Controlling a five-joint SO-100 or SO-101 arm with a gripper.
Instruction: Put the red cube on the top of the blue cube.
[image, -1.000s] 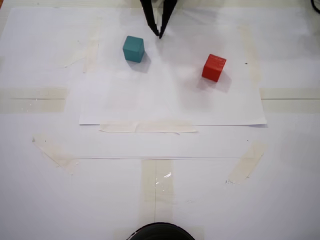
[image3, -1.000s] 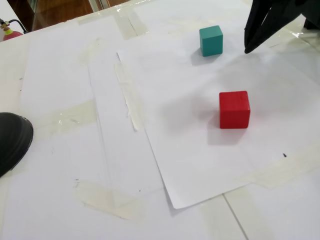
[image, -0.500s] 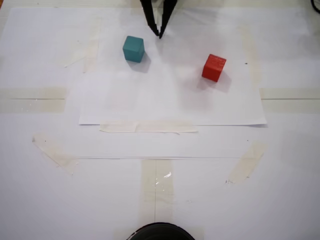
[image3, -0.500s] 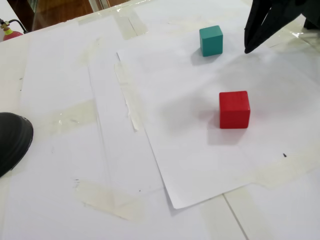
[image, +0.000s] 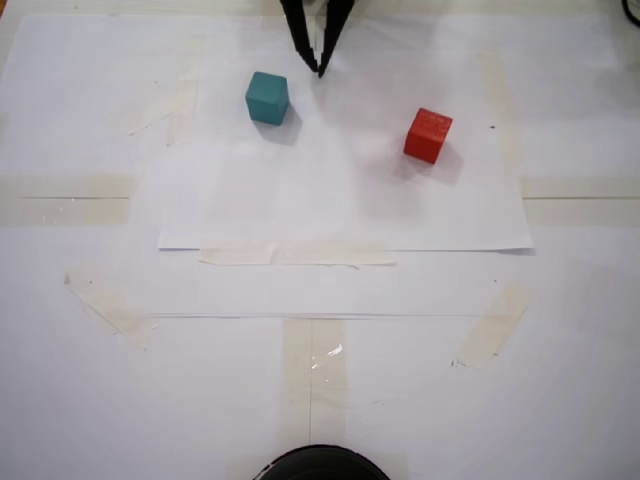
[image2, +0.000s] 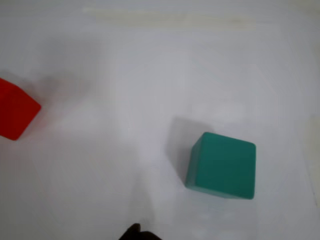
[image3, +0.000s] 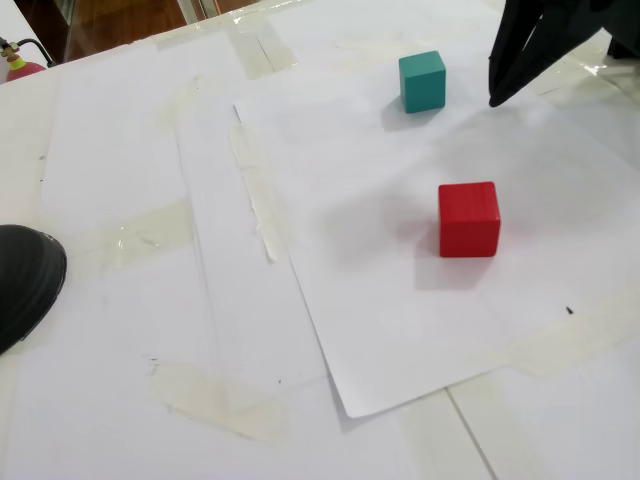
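Fingers of the black gripper (image: 319, 70) closing tip-to-tip, empty, hanging just beside the teal cube (image: 267, 98); the matte red cube (image: 428, 135) sitting well apart, rightward in that fixed view.

Cubes (image: 267, 98) (image: 428, 135) apart on paper (image: 340, 200)

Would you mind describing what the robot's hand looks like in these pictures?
Only the end of the hand shows. It is plain black, with two long, slim fingers tapering to narrow tips. In the slanted fixed view it is a dark, angular shape at the top right corner. No cables or markings are visible.
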